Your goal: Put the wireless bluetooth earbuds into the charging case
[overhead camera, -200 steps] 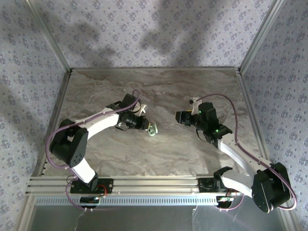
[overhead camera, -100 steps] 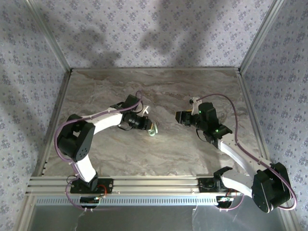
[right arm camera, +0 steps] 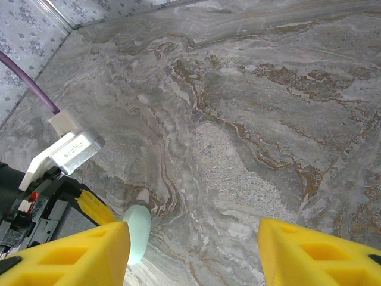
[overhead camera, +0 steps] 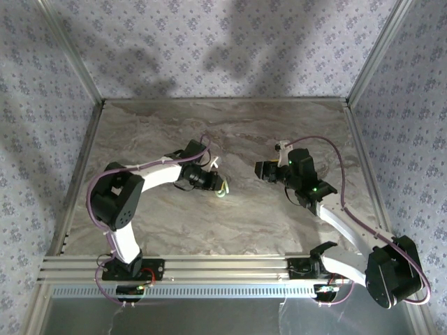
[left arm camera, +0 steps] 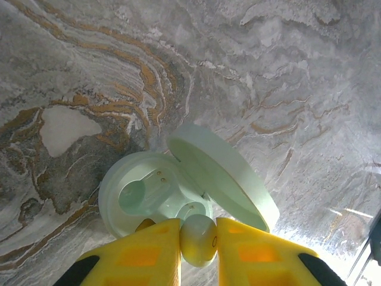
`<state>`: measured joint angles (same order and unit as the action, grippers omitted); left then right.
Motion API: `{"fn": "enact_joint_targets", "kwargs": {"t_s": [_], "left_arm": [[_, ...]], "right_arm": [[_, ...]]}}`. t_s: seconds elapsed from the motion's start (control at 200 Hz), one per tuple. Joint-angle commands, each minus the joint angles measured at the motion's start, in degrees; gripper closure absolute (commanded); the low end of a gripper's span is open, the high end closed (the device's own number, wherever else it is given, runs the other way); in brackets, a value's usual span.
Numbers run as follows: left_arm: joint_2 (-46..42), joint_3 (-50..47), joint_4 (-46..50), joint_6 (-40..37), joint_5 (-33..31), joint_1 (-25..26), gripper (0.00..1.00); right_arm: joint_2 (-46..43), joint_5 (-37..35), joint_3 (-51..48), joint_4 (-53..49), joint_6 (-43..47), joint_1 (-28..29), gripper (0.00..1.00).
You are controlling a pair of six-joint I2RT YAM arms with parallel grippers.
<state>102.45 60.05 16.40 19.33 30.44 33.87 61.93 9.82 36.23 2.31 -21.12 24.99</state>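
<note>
Moved: left arm swung rightward toward frame centre.
Left jaws: pinching small white rounded earbud.
Right jaws: spread apart.
Case: white oval plastic charging case, lid open, lower centre, on marbled surface.

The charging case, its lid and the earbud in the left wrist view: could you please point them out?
charging case (left arm camera: 149, 193): left wrist view, top of its base.
lid (left arm camera: 229, 179): left wrist view, its open flat face.
earbud (left arm camera: 198, 239): left wrist view, its rounded body.

The marble-patterned table (grey with brown veins) carries the charging case, lid open, slightly left of its middle.
</note>
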Motion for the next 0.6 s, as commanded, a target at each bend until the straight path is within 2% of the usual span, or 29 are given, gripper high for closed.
{"fn": "enact_joint_targets", "kwargs": {"t_s": [0.0, 0.325, 0.595], "left_arm": [[0.7, 0.4, -0.9, -0.7, 0.7, 0.4, 0.8], [1.2, -0.1, -0.8, -0.5, 0.0, 0.9, 0.8], [1.1, 0.1, 1.4, -1.2, -3.0, 1.9, 0.8]], "right_arm": [[0.3, 0.6, 0.5, -0.8, 1.0, 0.4, 0.4], [0.2, 0.4, 0.6, -0.8, 1.0, 0.3, 0.4], [0.3, 0.5, 0.6, -0.7, 1.0, 0.3, 0.4]]}}
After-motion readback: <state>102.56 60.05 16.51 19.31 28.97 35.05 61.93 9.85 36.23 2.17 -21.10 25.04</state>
